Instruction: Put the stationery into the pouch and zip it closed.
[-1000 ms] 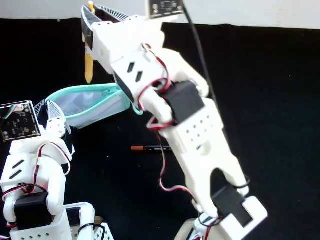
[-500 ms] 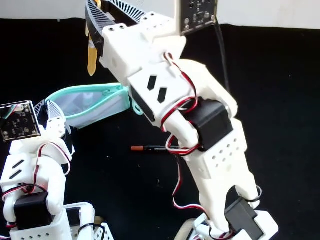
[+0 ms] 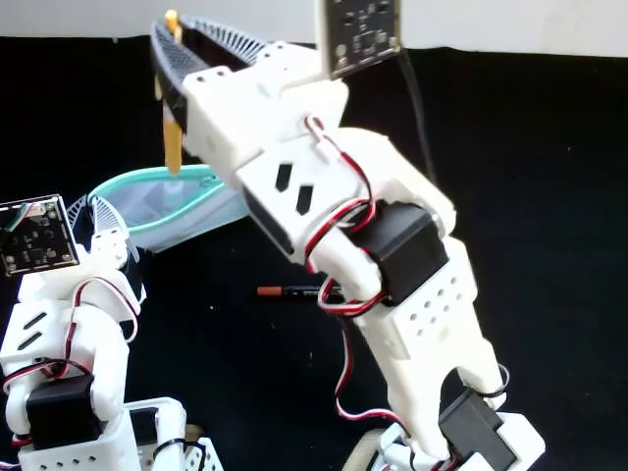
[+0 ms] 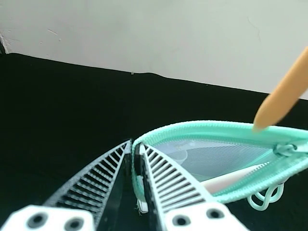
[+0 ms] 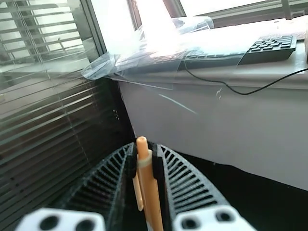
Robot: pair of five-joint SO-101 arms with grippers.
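trouble we foresee: right gripper clamps slim orange plastic pen upright, tip at far rim of teal mesh zip pouch; released here, it could fall outside; left gripper pinches pouch's left end.

No legible text or markings.

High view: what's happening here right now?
The right gripper clamps an orange pen upright, its tip at the rim of the open teal pouch. The left gripper pinches the pouch's rim. A second pen lies on the black table, not yet packed.
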